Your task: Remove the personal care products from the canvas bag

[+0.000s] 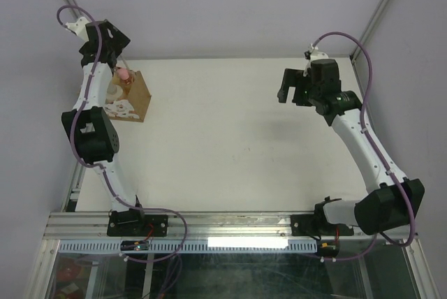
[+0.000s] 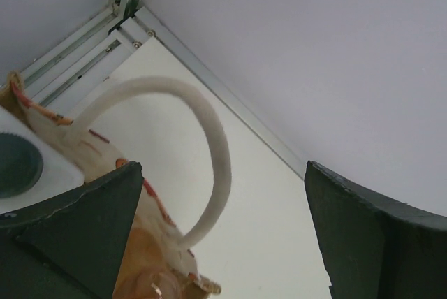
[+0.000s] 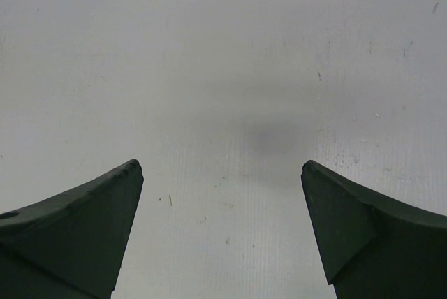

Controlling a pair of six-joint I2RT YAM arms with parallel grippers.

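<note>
The canvas bag (image 1: 134,95) stands at the table's far left, its white printed side (image 1: 120,110) facing the near edge. An orange-pink bottle with a pink cap (image 1: 123,78) sticks up out of it. My left gripper (image 1: 110,53) hangs open just above the bag's far rim. In the left wrist view the pale looped handle (image 2: 218,152) arcs between the open fingers of this gripper (image 2: 221,166). A white bottle with a dark cap (image 2: 14,166) and the orange bottle (image 2: 147,274) show inside the bag. My right gripper (image 1: 293,95) (image 3: 221,164) hovers open over bare table at the far right, holding nothing.
The white table (image 1: 230,131) ends in a metal frame rail (image 2: 209,82) at the back and a wall behind it. The bag sits close to the back left corner (image 2: 129,16). The arm bases (image 1: 136,222) are bolted along the near edge.
</note>
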